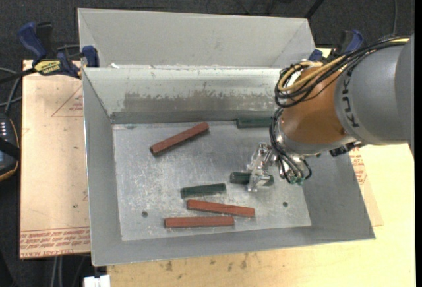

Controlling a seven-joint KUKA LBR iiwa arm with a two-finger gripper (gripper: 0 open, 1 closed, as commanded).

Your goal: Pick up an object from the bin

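Arm reaches in from the right. The pincer (259,180) is low over the floor of the bin (99,167), right of centre. Released or clenched: I cannot tell from where I stand.

A short dark green block (238,178) lies right at the pincer's left side, its right end hidden by it. A long dark green bar (203,191) lies just to its left. Two red-brown bars sit nearer the front, an upper front bar (220,208) and a lower front bar (199,222). A tilted red-brown bar (179,138) lies back left. A green bar (254,123) lies along the back wall.
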